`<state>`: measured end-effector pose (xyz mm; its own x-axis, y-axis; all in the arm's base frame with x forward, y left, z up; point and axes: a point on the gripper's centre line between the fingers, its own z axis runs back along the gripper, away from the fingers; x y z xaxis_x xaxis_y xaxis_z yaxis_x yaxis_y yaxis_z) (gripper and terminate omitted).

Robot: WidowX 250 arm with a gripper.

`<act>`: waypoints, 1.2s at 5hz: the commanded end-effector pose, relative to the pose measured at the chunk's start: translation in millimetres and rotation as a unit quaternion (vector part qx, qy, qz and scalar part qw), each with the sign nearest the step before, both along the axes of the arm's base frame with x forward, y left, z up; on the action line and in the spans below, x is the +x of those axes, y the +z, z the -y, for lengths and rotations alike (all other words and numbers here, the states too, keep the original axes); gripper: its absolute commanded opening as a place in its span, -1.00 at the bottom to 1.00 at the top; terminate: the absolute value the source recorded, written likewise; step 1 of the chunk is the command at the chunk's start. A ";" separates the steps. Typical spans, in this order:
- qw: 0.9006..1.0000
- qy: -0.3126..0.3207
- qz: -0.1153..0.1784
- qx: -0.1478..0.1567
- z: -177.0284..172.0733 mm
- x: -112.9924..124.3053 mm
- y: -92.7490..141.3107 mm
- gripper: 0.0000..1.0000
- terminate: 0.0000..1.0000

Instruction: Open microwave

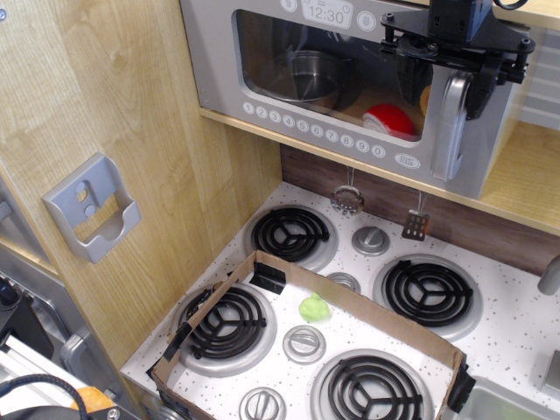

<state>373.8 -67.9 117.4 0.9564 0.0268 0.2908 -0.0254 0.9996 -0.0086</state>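
The wide grey plastic microwave [350, 79] is shut; the spread black hand [451, 77] straddles its tall silver handle [450, 122], unpulled.

The microwave [350, 79] clock panel [326, 12] reads 12:30
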 end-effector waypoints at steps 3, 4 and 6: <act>0.996 0.080 0.034 -0.010 5.3 -45.7 7.7 -1.00 -1.00; 0.993 0.111 0.026 -0.012 7.8 -68.3 12.7 1.00 -1.00; 0.978 0.205 0.032 -0.012 52.1 -91.2 9.6 1.00 -1.00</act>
